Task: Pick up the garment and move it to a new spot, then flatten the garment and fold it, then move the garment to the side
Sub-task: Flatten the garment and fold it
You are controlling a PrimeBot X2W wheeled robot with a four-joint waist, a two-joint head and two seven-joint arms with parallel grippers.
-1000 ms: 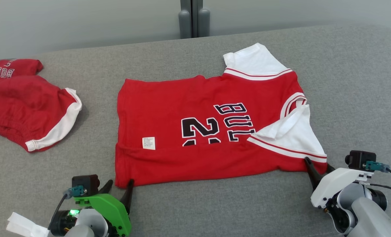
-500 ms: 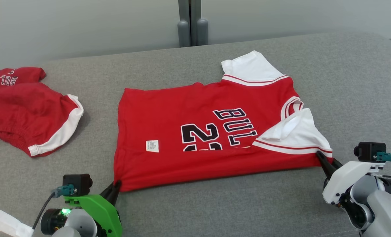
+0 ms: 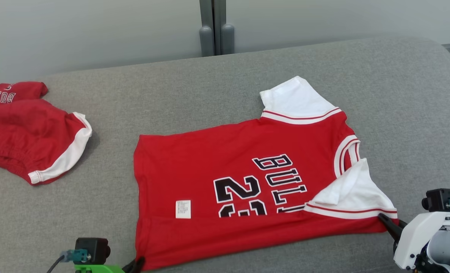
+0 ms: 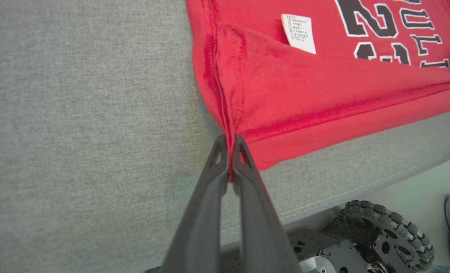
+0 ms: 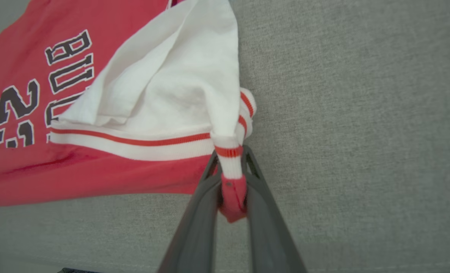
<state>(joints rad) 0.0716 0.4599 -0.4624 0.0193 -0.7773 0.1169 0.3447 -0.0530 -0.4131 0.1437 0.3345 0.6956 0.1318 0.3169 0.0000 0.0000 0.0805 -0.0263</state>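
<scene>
The red jersey [image 3: 225, 189] lies flat in the middle of the grey upholstered cushion [image 3: 209, 94], its long axis running left to right: hem at the left, neckline and sleeves at the right. Both arms hold its near edge, one at each end. The left gripper [image 4: 229, 139] is pinched tight on the near-left hem corner, with the stitched edge gathered into a thin ridge between its fingers. The right gripper [image 5: 230, 151] is clamped on a thicker wad at the near-right corner, where the red body meets the striped ribbed cuff of the near white sleeve [image 3: 355, 189]. The whole garment therefore lies on the far side of both grippers, and the held edge stretches nearly taut between them. Any lift or fold would probably have to carry that edge up and away towards the far side, both arms moving evenly so that it stays straight. A near strip is already doubled over, hiding the lower part of the black, white-outlined number and lettering [image 3: 262, 182] and reaching a small white care label [image 3: 183, 209]. The cloth looks like soft, limp knit that creases easily. The near sleeve is rucked into a loose cone, while the far sleeve [image 3: 295, 98] lies flat. A second red garment with white trim [image 3: 24, 132] sits crumpled well apart at the far left.
</scene>
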